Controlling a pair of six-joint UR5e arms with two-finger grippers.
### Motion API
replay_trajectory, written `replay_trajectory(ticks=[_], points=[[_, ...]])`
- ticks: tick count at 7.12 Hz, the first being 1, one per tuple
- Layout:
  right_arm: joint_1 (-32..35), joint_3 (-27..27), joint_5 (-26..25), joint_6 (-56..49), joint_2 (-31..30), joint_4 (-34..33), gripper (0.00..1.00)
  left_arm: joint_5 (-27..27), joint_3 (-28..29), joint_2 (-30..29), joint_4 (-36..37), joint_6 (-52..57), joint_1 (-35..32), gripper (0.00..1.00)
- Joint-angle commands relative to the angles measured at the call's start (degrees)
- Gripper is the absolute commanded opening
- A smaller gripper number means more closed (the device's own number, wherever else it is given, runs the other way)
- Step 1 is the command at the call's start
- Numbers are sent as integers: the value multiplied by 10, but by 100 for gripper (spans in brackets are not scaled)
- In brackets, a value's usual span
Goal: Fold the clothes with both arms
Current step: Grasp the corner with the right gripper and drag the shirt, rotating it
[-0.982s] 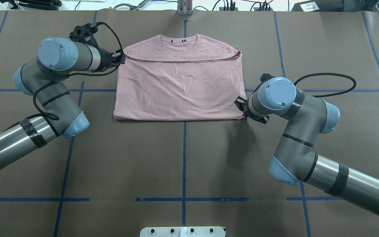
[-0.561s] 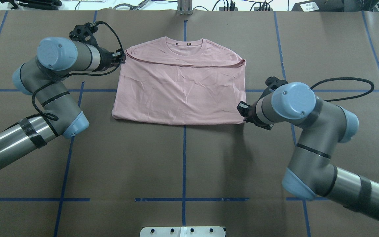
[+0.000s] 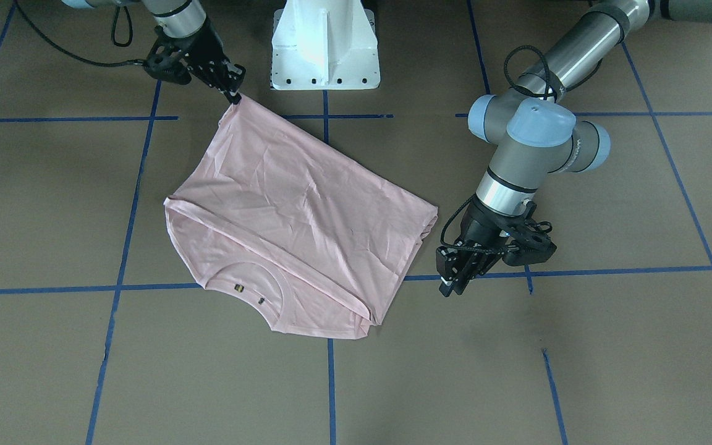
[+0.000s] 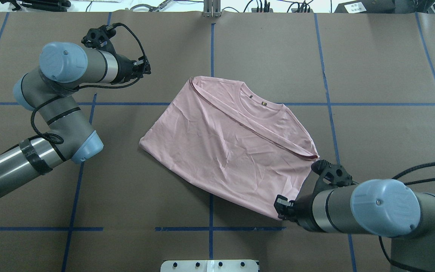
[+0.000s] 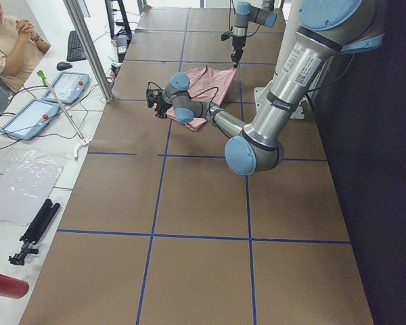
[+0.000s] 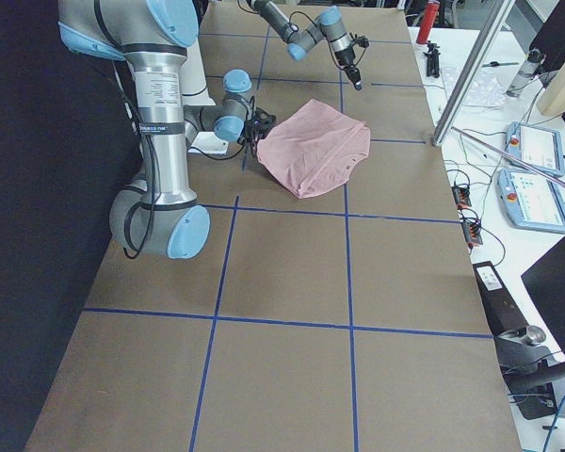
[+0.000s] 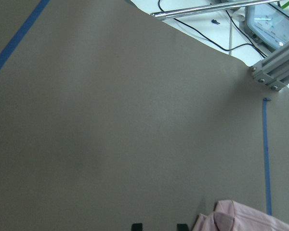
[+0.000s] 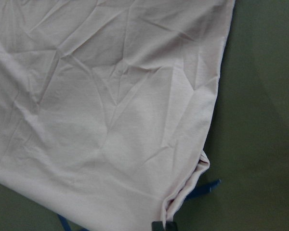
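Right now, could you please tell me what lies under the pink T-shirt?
Brown table covering and blue tape lines run beneath the T-shirt; where the lines cross is covered by cloth. Whether anything else lies under it cannot be seen.

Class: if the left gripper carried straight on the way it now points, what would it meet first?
Most likely the brown table: the left gripper tilts down towards it, and the T-shirt lies off to one side. Depth is uncertain.
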Motion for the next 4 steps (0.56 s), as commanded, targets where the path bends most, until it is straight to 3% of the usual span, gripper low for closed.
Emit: replay_trajectory(ticks=[1, 2, 4], points=[[-42, 21, 1, 79, -15, 1, 0, -26, -47, 27, 11, -70, 20, 36], [-43, 21, -3, 81, -19, 3, 99, -43, -75, 31, 63, -113, 48, 36], [-13, 23, -3, 81, -14, 3, 100, -65, -207, 48, 284, -153, 103, 36]])
